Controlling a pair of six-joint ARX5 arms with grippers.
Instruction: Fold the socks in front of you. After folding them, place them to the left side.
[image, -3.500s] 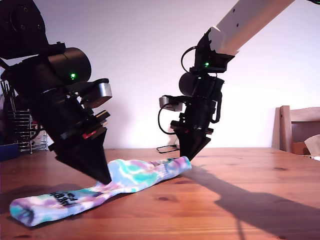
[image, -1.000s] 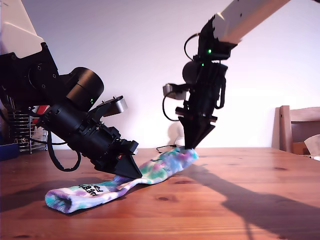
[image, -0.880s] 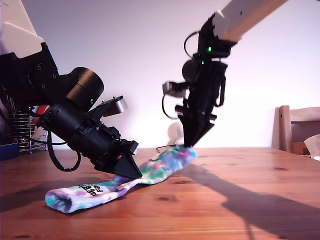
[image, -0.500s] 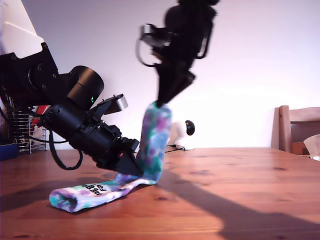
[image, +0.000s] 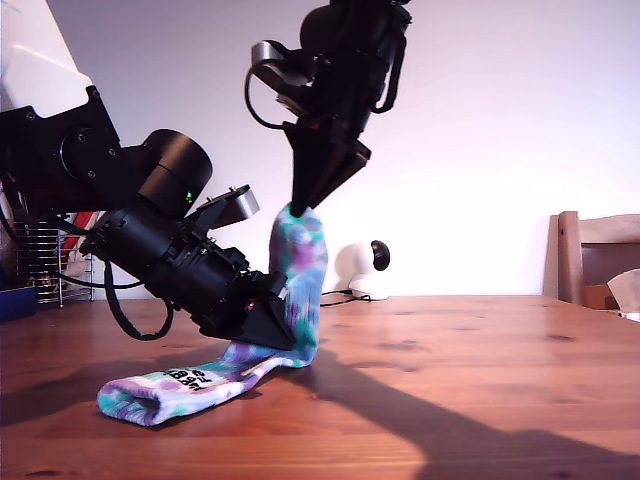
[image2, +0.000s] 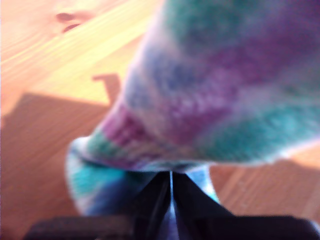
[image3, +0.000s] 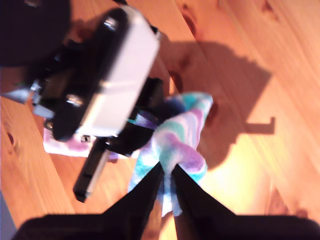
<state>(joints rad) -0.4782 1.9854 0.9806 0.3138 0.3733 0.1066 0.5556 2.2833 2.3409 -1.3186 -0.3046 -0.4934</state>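
A tie-dye sock (image: 300, 270) in teal, purple and white lies with one end flat on the brown wooden table (image: 480, 380), then bends and rises upright. My second gripper (image: 298, 208) is shut on the sock's raised end, high above the table. Its wrist view shows the fingertips (image3: 167, 167) pinching that end, with my first gripper below. My first gripper (image: 285, 335) is low toward the exterior view's left, shut on the sock's middle at the bend. The sock (image2: 210, 110) fills its wrist view, blurred, above the closed fingers (image2: 171, 180).
A wire rack (image: 40, 265) stands at the exterior view's far left. A wooden chair (image: 595, 260) is at that view's right edge. A small white object (image: 358, 268) with a cable sits at the table's back. Bare tabletop (image: 450, 420) spreads toward the exterior view's right.
My second gripper has lifted the sock's end off the table and carried it up and toward the exterior view's left. The first gripper has stayed at the sock's middle.
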